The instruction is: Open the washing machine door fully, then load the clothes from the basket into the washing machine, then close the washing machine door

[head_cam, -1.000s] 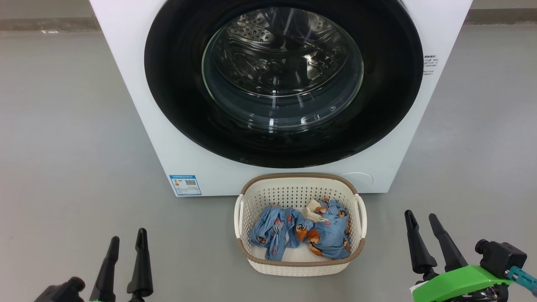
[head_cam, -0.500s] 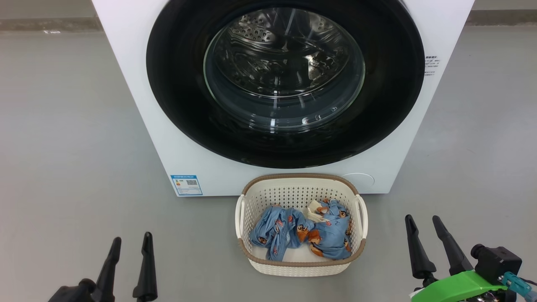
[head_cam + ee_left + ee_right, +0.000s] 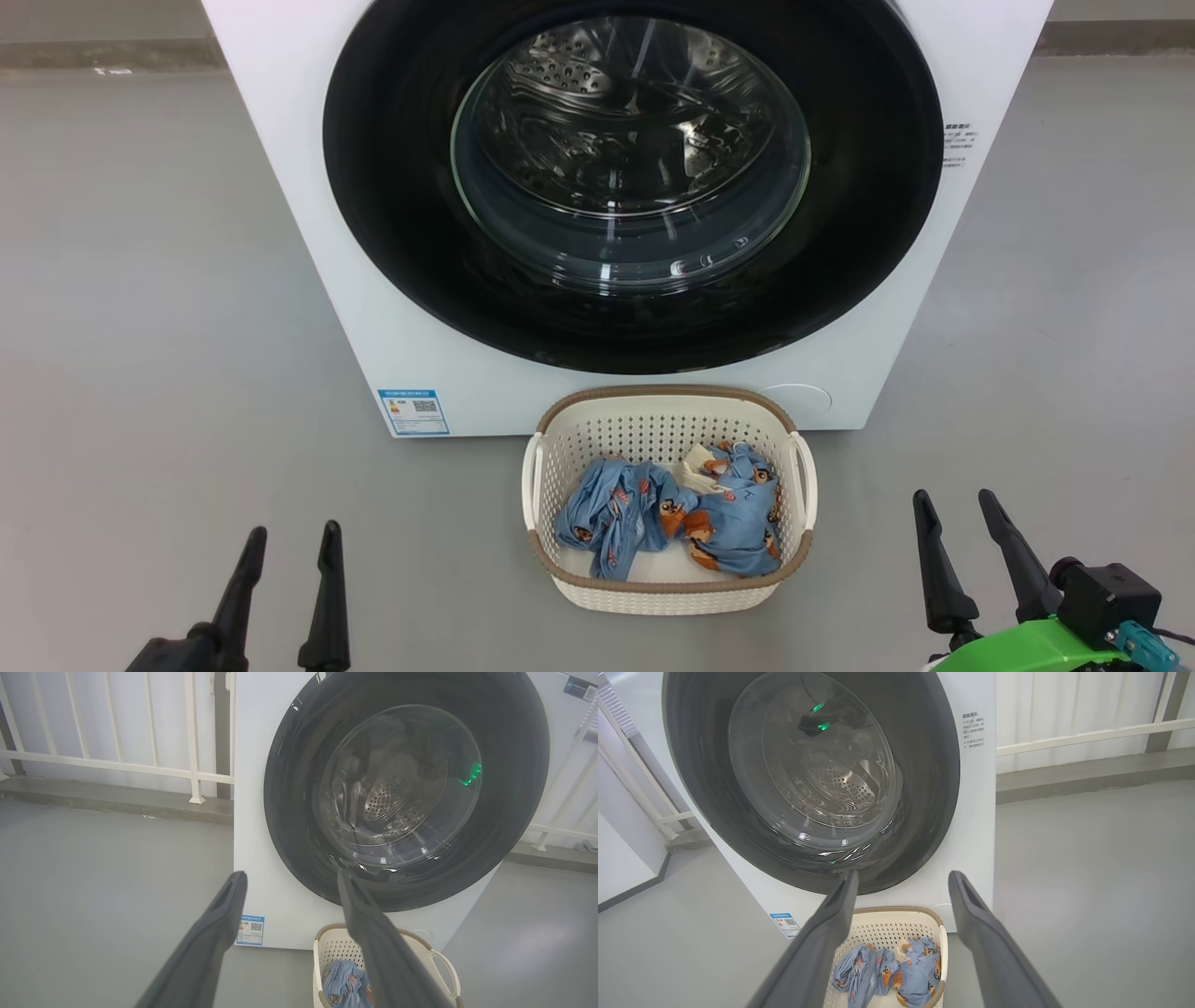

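The white washing machine (image 3: 299, 168) stands ahead with its round black-rimmed door (image 3: 392, 233) shut flat against the front; the steel drum shows through the glass. On the floor in front sits the cream basket (image 3: 667, 597) holding the blue bear-print clothes (image 3: 672, 523). My left gripper (image 3: 291, 537) is at the lower left, open and empty, well left of the basket. At the lower right, my right gripper (image 3: 957, 499) is open and empty too. The wrist views show the door (image 3: 289, 788) (image 3: 934, 765), the basket (image 3: 439, 961) (image 3: 896, 917) and the clothes (image 3: 345, 984) (image 3: 920, 970).
Grey floor (image 3: 140, 327) spreads on both sides of the machine. A white railing (image 3: 117, 765) and a low kerb run behind it. A blue label (image 3: 413, 412) sits on the machine's lower left corner, and a round cap (image 3: 795, 399) on the lower right.
Both grippers have kept about the same height and stay open. The door, basket and clothes have not moved.
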You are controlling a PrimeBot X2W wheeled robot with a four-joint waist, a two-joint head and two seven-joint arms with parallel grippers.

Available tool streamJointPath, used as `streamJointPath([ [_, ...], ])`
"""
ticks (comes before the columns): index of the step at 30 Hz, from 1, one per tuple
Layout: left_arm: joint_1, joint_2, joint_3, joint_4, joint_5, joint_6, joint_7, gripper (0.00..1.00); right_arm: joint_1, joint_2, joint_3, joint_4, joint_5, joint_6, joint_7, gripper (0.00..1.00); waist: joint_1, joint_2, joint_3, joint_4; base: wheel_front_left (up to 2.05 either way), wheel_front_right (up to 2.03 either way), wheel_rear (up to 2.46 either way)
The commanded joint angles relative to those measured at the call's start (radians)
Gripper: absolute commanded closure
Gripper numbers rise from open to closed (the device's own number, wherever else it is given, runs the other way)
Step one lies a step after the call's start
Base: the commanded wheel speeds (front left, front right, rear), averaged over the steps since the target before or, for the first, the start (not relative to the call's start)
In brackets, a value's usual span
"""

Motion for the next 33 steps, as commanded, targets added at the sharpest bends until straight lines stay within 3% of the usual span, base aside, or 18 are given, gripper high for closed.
streamJointPath([
  [1,-0.015,0.017,0.036,-0.02,0.01,-0.007,-0.011,0.0,-0.01,-0.008,0.022,-0.023,-0.013,0.006,-0.013,0.0,0.0,0.0,0.0,-0.001,0.0,0.0,0.0],
  [19,-0.027,0.002,0.065,-0.032,0.069,-0.007,-0.011,0.0,-0.015,-0.004,0.015,-0.023,-0.017,0.006,-0.013,0.0,0.0,0.0,0.015,0.003,0.05,0.11,-0.15],
  [33,-0.053,0.001,0.067,-0.031,0.074,-0.007,-0.011,0.0,-0.037,-0.003,0.001,-0.025,-0.013,0.006,-0.013,0.0,0.0,0.0,0.046,0.004,0.92,1.05,-1.97],
])
